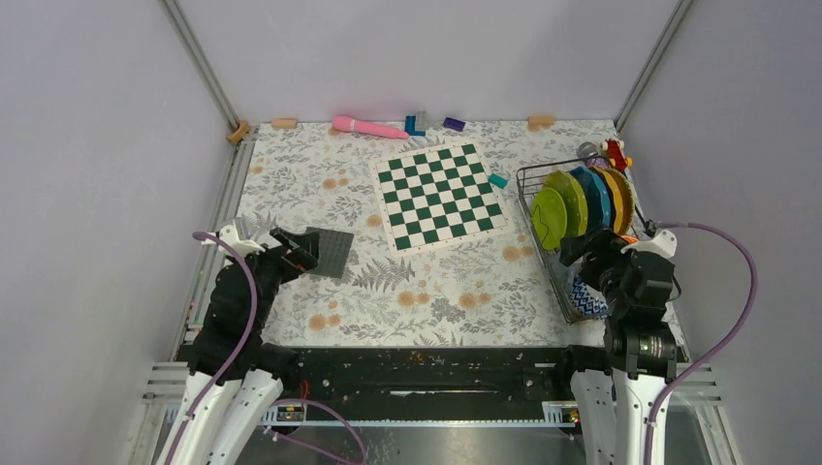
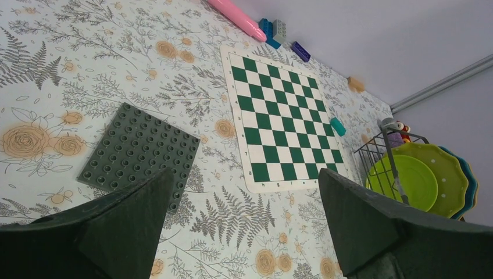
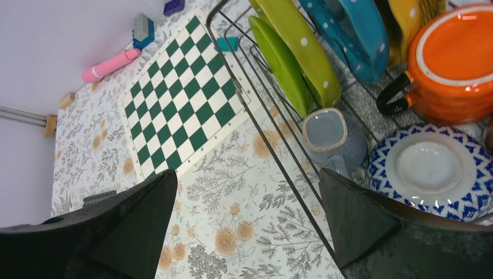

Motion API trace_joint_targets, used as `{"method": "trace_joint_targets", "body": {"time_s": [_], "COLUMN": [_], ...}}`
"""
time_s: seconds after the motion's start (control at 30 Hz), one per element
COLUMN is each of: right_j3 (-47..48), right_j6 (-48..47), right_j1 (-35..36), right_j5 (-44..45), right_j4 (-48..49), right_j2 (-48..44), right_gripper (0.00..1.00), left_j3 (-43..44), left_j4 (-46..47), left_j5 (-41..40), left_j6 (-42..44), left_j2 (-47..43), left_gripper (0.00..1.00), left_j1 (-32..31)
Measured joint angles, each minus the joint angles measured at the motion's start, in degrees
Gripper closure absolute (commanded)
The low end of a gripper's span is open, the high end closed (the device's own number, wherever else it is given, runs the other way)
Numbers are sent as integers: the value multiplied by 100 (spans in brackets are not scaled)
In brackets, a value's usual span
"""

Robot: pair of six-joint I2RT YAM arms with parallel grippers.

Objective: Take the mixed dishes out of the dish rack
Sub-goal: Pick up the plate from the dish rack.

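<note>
1. Standing just right of the chessboard (image 1: 441, 197), the dish rack (image 1: 553, 271) rests on the flowered surface (image 1: 436, 300) with all its dishes inside.
2. Five plates stand on edge in the rack's far half. The lime-green plate (image 1: 548, 218) is closest to the chessboard, then come the yellow-green dotted plate (image 1: 570, 194), the teal plate (image 1: 593, 194), the orange-yellow plate (image 1: 616, 199) and a dark yellow plate, each one farther from the board.
3. Nearer than the plates, in the part of the rack beyond the chessboard's near right corner, sit a grey-blue cup (image 3: 331, 136), an orange cup (image 3: 450, 64) with a dark handle, and a blue-and-white patterned bowl (image 3: 430, 171).
4. The right jaws stand wide apart and hold nothing. They hang above the near end of the rack, to the right of the chessboard, over the grey-blue cup and the patterned bowl.
5. The left jaws are also spread wide and empty. They hover left of the chessboard and nearer than it, by the left edge of a grey studded baseplate (image 1: 330, 252).
6. A pink tube (image 1: 368, 127) lies beyond the chessboard's far edge, and a red toy (image 1: 614, 152) sits to the board's far right, behind the rack.
</note>
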Motion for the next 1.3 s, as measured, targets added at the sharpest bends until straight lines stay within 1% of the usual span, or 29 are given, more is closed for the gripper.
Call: {"method": "trace_joint_targets", "body": {"time_s": [0.2, 0.33, 0.43, 0.63, 0.7, 0.8, 0.9, 1.07, 1.17, 1.3], "right_j3": [129, 271, 516, 1257, 1493, 1996, 2691, 3650, 4201, 4706], "right_j6": [-293, -448, -546, -914, -1043, -1370, -1867, -3338, -4063, -4675], "right_j1": [0, 0, 0, 0, 0, 2, 4, -17, -160, -699], "right_j5": [-48, -37, -55, -538, -470, 83, 734, 1360, 1486, 1375], "right_j4": [249, 356, 468, 662, 658, 605, 518, 498, 245, -92], "right_j2": [120, 479, 896, 2114, 2479, 3082, 3685, 4664, 5241, 5753], "right_gripper": [1, 1, 1, 1, 1, 1, 1, 1, 1, 1], "left_j3": [-11, -46, -94, -109, -109, -109, -111, -111, -111, -111], "left_j4": [98, 205, 262, 302, 304, 304, 306, 321, 321, 330], "left_j5": [57, 74, 101, 142, 140, 140, 138, 138, 136, 92], "left_j6": [-2, -2, -2, 0, 0, 0, 0, 4, 39, 42], "left_j2": [0, 0, 11, 76, 79, 94, 125, 232, 286, 299], "left_gripper": [1, 1, 1, 1, 1, 1, 1, 1, 1, 1], "left_j1": [0, 0, 0, 0, 0, 0, 0, 0, 0, 0]}}
